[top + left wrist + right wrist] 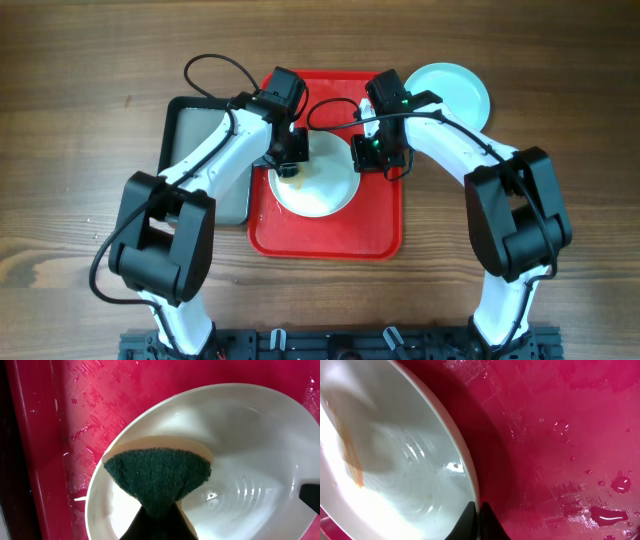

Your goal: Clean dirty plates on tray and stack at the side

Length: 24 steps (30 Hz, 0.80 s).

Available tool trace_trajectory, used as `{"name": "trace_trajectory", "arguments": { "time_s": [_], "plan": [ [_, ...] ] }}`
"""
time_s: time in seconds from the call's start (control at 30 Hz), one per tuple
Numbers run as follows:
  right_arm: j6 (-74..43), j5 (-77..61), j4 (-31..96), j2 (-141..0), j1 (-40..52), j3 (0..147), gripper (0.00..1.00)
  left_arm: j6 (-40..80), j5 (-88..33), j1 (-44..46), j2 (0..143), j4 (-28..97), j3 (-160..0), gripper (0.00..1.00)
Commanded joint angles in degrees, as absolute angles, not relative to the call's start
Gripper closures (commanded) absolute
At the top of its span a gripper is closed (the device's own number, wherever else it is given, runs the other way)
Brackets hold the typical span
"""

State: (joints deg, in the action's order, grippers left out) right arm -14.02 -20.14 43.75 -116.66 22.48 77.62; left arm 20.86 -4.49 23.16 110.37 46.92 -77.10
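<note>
Grey tray (185, 130) left of red tray (330, 235), aqua plate (455, 88), perhaps stacked, right.

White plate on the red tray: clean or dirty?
Dirty. The right wrist view shows an orange streak on the white plate; the left tool holds a green sponge on it.

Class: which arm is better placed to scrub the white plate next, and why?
Left. The left claw holds the sponge on the plate; the right claw pinches the plate's rim, steadying it.
</note>
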Motion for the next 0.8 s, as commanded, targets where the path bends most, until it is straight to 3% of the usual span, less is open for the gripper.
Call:
{"name": "trace_trajectory", "arguments": {
  "time_s": [0.0, 0.77],
  "plan": [
    [-14.1, -19.4, 43.6, -116.1, 22.7, 76.2, 0.96, 21.7, -3.9, 23.4, 111.7, 47.1, -76.7, 0.96],
    [-14.1, -21.1, 43.1, -116.1, 22.7, 76.2, 0.96, 26.2, -7.0, 25.3, 112.9, 33.6, -63.3, 0.96]
  ]
}}
